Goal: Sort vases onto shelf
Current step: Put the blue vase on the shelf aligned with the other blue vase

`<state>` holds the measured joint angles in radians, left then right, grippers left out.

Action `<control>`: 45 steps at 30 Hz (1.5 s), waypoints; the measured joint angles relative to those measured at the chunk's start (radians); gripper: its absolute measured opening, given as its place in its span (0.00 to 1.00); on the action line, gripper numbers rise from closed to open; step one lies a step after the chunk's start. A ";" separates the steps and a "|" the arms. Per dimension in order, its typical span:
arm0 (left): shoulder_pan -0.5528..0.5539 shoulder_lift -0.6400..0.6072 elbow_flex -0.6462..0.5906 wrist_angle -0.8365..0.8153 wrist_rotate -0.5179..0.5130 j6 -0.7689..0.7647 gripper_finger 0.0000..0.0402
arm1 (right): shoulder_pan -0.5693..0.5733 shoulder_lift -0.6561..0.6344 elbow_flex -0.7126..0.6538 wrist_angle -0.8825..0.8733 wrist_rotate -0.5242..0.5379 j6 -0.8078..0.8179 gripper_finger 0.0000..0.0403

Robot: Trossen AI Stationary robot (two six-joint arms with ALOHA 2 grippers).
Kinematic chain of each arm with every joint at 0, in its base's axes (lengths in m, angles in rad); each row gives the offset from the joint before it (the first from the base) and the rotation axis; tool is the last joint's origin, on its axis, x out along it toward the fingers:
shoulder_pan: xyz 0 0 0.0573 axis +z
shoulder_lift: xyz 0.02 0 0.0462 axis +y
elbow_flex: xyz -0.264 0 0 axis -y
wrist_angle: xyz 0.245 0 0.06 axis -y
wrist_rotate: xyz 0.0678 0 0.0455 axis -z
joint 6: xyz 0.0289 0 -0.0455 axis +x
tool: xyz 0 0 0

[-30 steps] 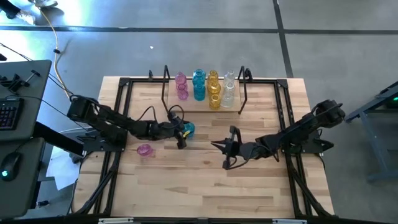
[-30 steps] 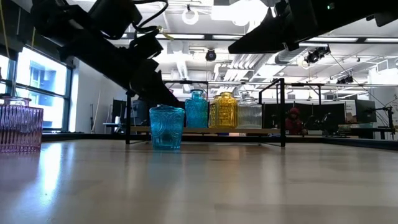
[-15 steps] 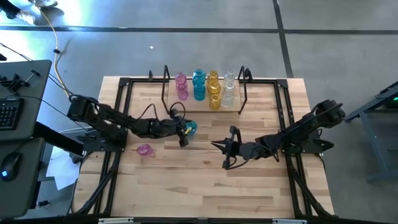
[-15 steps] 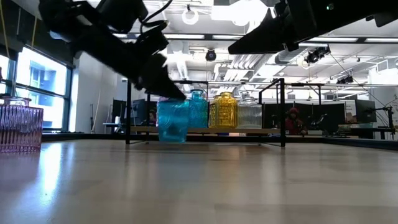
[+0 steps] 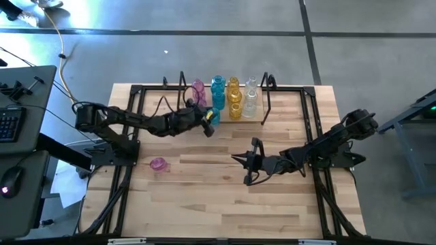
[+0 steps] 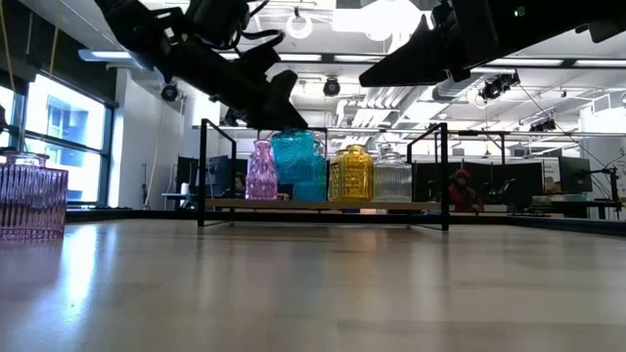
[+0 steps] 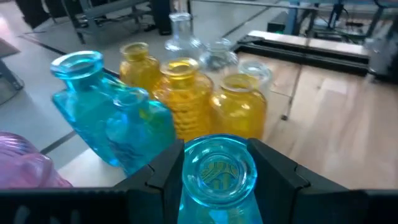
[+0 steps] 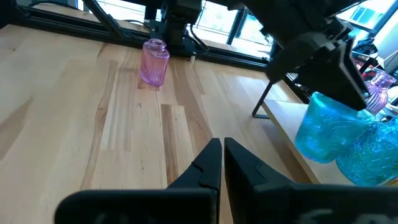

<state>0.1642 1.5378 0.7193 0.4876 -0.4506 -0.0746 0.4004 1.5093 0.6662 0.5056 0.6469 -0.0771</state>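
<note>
My left gripper (image 5: 208, 120) is shut on a teal vase (image 7: 219, 171) and holds it in the air just in front of the shelf (image 5: 267, 102). The shelf is a small black frame at the far middle. It holds pink (image 5: 198, 88), teal (image 5: 218, 92), yellow (image 5: 234, 96) and clear (image 5: 251, 95) vases standing on their bases. A loose pink vase (image 5: 158, 164) stands upright on the table near the left. My right gripper (image 5: 246, 163) hovers shut over the table's middle with nothing in it. My left gripper pinches the teal vase between its two fingers (image 7: 163, 180), on opposite sides of the body just below the open mouth (image 7: 219, 163). The fingers come from the table's left, slanting slightly down. The vase stands upright in the hold, lifted clear of the table (image 6: 293, 156).
A black rail frame (image 5: 133, 122) edges the wooden table on the left and right. Open tabletop lies in the near half (image 5: 225, 204). A desk with a keyboard (image 5: 10, 122) stands beyond the table's left side.
My left gripper has taken hold of the teal vase, which stood on the table. It has lifted the vase clear and carried it up and toward the far edge, up to the shelf's front. The vase tipped a little on the way and is upright now.
</note>
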 joint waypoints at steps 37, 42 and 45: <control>0.062 0.141 0.133 -0.025 0.045 0.034 0.34 | 0.000 0.000 0.000 0.000 -0.011 0.001 0.00; 0.072 0.172 0.153 -0.022 0.037 0.034 0.34 | 0.000 0.000 0.000 0.000 -0.011 0.001 0.00; 0.078 0.174 0.153 -0.029 0.035 0.033 0.34 | 0.000 0.000 0.000 0.000 -0.012 0.001 0.00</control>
<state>0.2424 1.7123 0.8726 0.4587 -0.4154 -0.0413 0.4004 1.5097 0.6662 0.5056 0.6353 -0.0761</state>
